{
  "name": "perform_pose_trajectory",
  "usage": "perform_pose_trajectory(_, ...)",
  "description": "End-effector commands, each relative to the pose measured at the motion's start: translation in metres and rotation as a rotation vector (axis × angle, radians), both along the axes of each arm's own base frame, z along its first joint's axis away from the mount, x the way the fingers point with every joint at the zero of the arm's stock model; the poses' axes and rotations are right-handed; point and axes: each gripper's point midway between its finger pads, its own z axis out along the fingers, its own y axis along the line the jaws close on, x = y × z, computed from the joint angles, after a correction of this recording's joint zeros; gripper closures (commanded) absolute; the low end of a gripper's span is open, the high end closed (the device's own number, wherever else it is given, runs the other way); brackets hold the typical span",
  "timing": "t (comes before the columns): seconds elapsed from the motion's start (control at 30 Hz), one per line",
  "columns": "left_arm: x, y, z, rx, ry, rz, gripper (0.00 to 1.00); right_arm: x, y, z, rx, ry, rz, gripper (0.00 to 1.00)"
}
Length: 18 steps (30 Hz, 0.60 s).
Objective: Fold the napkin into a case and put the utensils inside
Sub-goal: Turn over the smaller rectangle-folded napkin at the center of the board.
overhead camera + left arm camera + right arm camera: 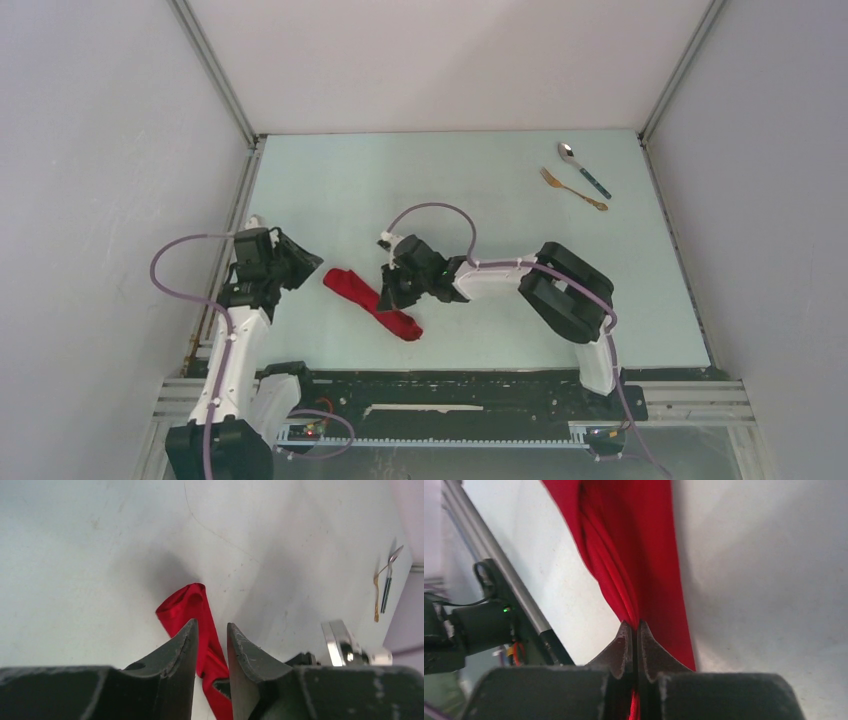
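At the left of the pale blue-green worktop, the left claw hangs with its dark jaws a little apart, gripping nothing. It sits just beside the upper-left end of the bright red, slightly shiny cloth napkin, and the red cloth shows through the gap in the left wrist view. The napkin lies bunched into a narrow, twisted strip running diagonally toward the near edge. At its middle, the right claw is clamped on it, fingers pressed together with a ridge of red fabric pinched between them. Well apart, in the far right corner, the silver spoon with a dark teal handle and the slim gold-bronze fork lie side by side.
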Motion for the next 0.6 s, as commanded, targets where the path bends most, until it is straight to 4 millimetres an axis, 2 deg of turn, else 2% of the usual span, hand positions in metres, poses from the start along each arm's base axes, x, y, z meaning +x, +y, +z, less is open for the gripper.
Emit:
perform_pose_trajectory(0.0,-0.011,-0.014,-0.001,-0.01,0.023,-0.104,0.65,-0.004,0.004,0.044,0.276,0.203,0.018,1.0)
perform_pose_trajectory(0.2,-0.012,-0.039,-0.007,-0.06,0.026,-0.22,0.65,0.013,-0.02,0.04,0.427,0.344,-0.009,1.0)
perform_pose_trajectory(0.33,-0.01,-0.063,-0.008,-0.073,0.028,-0.311,0.65,0.031,-0.038,0.032,0.453,0.406,-0.042,1.0)
perform_pose_trajectory(0.57,0.001,-0.111,-0.014,-0.137,0.054,-0.445,0.65,0.064,-0.08,0.006,0.418,0.469,-0.133,0.75)
